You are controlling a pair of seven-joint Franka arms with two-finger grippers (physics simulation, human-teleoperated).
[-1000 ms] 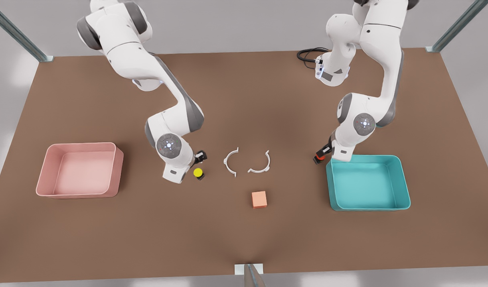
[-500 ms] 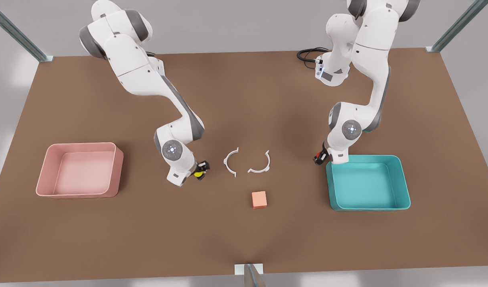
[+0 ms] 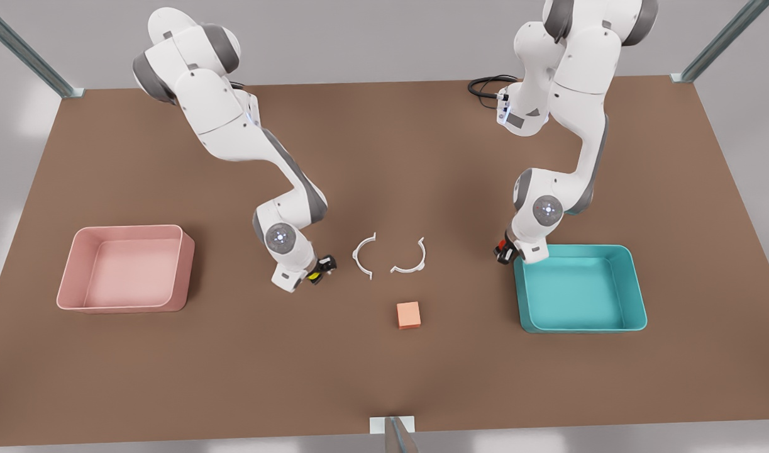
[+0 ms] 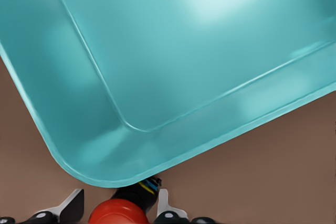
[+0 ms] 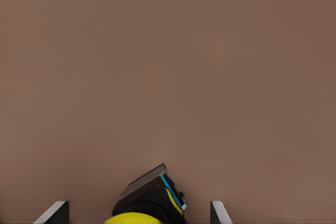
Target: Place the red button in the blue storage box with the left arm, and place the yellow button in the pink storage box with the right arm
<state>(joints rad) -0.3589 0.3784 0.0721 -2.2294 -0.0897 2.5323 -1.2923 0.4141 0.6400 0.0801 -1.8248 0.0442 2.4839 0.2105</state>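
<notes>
A flat brown table (image 3: 384, 377) fills the scene, with pale grey walls behind it, slanted metal frame posts at both far corners and a small metal bracket (image 3: 392, 425) on its near edge. Taking the 2 white half-rings (image 3: 390, 255) at the table's middle as the landmark: the pink storage box (image 3: 66, 286) sits well off toward the front view's left of them, resting flat.

Between that box and the rings, much nearer the rings, the right gripper (image 3: 315, 272) is low over the table with the yellow button (image 3: 313, 275) between its fingers. In the right wrist view the fingertips (image 5: 55, 212) stand apart on either side of the yellow cap (image 5: 134, 218), with a gap on each side, so the jaws are open around the button and not closed on it.

A small orange-pink cube (image 3: 408, 314) lies just nearer the camera than the rings.

Toward the front view's right of the rings, the left gripper (image 3: 505, 250) is low at the corner of the blue storage box (image 3: 636, 296). The left wrist view shows the red button (image 4: 118, 212) between spread fingers (image 4: 71, 207), just outside the box's rounded corner (image 4: 94, 174); the jaws are open around it. A black cable (image 3: 485, 85) coils at the far edge behind this arm.
</notes>
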